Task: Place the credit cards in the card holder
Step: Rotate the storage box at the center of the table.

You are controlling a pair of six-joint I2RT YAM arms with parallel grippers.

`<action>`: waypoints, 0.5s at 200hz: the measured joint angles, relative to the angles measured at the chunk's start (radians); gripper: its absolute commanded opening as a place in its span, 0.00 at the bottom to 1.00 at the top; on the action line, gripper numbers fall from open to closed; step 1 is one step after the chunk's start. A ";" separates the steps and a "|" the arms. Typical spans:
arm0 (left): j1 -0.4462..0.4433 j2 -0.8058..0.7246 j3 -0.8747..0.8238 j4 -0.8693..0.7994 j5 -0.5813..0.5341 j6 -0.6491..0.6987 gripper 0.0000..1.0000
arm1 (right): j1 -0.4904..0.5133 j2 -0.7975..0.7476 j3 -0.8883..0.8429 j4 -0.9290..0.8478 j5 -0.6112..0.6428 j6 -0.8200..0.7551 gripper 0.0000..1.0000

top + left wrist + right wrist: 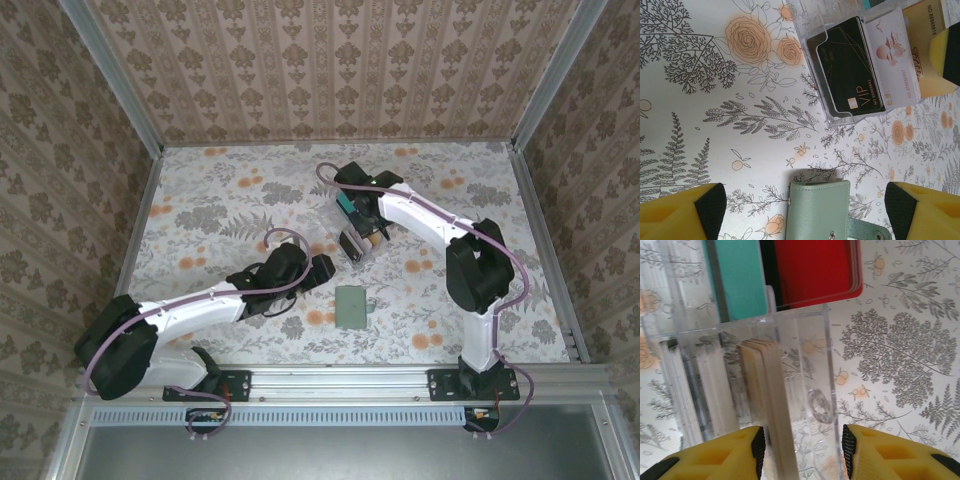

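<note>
We look down on a table covered in a pale cloth printed with grey ferns and orange roses. It is boxed in by walls of tan damask wallpaper, with an aluminium rail along the near edge.

The card holder, a closed grey-green wallet with a snap tab, lies flat near the middle front of the table, apart from a clear plastic divided tray farther back. The credit cards stand in that tray.

In the left wrist view we read "VIP" and a number beginning "NO 8888" on a black card. Beside it is a pale card with a pink drawing, then a tan card that also carries a number starting "NO 8888". The right wrist view shows a teal card and a red card, with no writing we can read.

The left gripper hangs to the left of and behind the wallet, jaws spread wide and holding nothing. The right gripper is at the tray, jaws partly apart and straddling an end compartment of tan cards. We cannot tell whether its pads touch anything.
</note>
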 measured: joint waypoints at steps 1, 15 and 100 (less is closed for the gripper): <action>0.000 0.000 0.000 0.000 0.000 0.000 0.86 | 0.000 0.000 0.000 0.000 0.001 0.000 0.47; 0.000 0.000 0.000 0.000 0.000 0.000 0.86 | 0.003 0.000 0.000 0.000 0.027 0.000 0.47; 0.000 0.000 0.000 0.000 0.008 0.000 0.86 | 0.014 0.025 0.000 0.000 0.059 -0.015 0.49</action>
